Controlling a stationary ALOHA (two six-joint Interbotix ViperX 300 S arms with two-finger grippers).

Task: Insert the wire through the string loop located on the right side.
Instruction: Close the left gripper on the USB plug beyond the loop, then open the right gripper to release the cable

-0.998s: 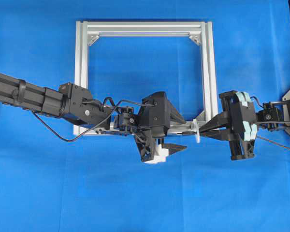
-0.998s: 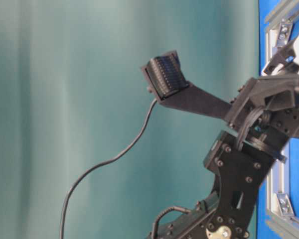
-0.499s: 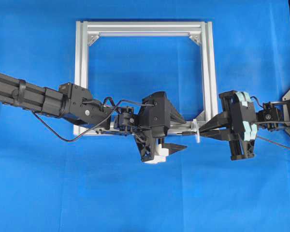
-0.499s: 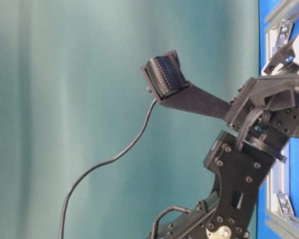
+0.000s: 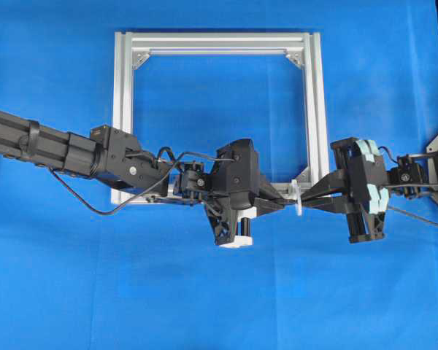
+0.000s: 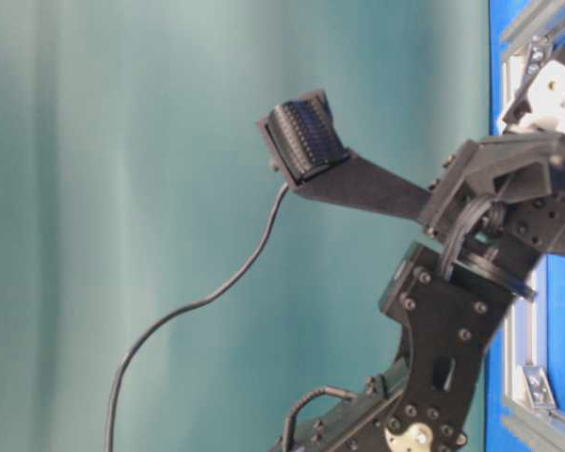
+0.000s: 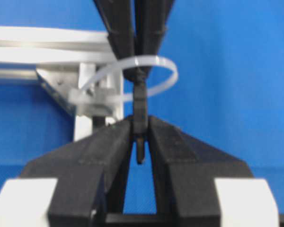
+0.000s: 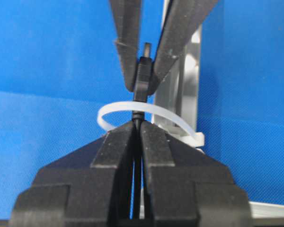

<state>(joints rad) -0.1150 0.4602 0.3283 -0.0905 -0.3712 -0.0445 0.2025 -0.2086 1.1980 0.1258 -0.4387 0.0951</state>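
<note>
Fingers (image 7: pixel 165 146) of the left gripper (image 7: pixel 140 142) pinching the plug tip of the wire (image 7: pixel 140 106), right gripper (image 8: pixel 137 137) clamped on the wire behind it, wire passing through the string loop (image 7: pixel 146 78) at the aluminium frame's (image 5: pixel 314 109) near right corner

Both claws meet nose to nose at the string loop (image 7: pixel 149 78), crowding the frame (image 5: pixel 312 109) corner.
</note>
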